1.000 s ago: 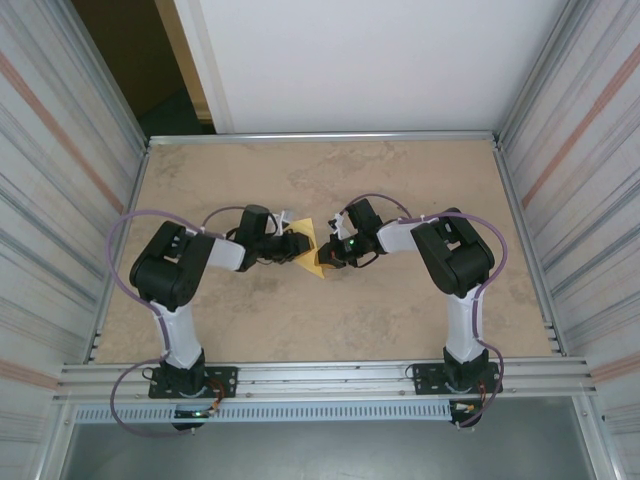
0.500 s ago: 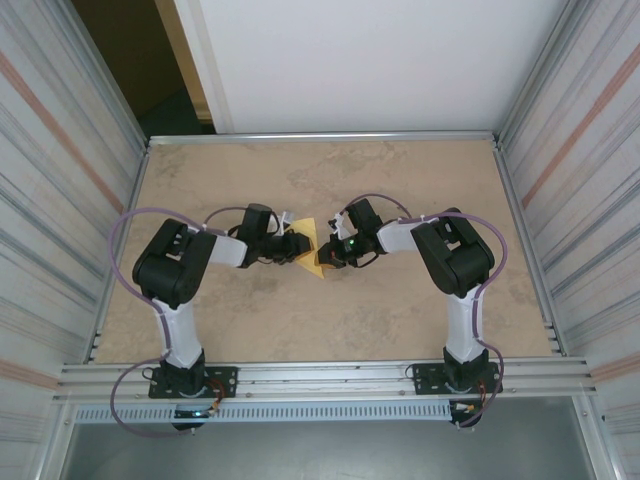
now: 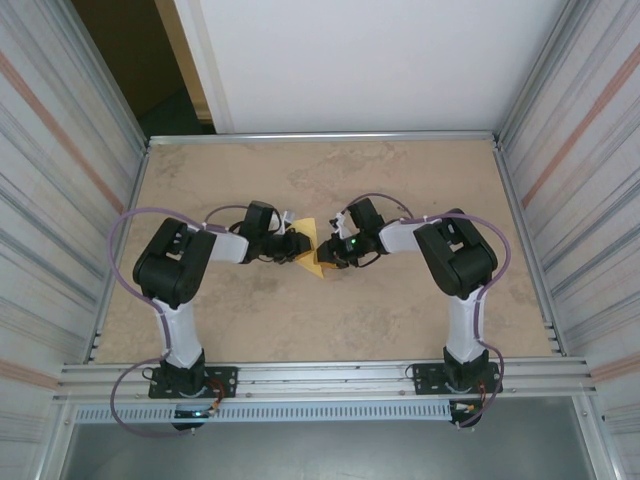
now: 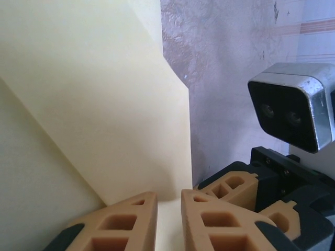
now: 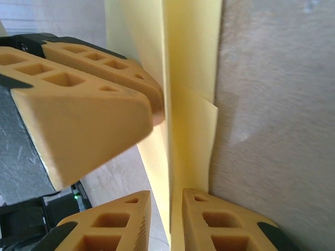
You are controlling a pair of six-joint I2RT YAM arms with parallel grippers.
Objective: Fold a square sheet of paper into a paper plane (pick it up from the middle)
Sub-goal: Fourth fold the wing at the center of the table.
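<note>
Two arms meet over the middle of the counter [image 3: 400,320], each rising from its base at the near edge, elbow pushed outward, forearm dropped low and angled inward so the wrists face one another across the square sheet of paper [image 3: 316,264]. The yellow sheet, already creased into overlapping flaps, sits at the counter's centre, well apart from every edge. The left gripper [image 3: 296,245] reaches it from the left side; seen from the left wrist, its tan fingers [image 4: 118,222] stand a narrow slit apart with yellow showing in the gap. The right gripper [image 3: 326,252] comes in from the right side, its jaws likewise a little apart and straddling a folded edge of the sheet in the right wrist view. A silver-framed camera [image 4: 290,107] rides on the right wrist, a green light [image 3: 352,241] glows beside it, and a purple cable [image 3: 125,235] loops off each arm
</note>
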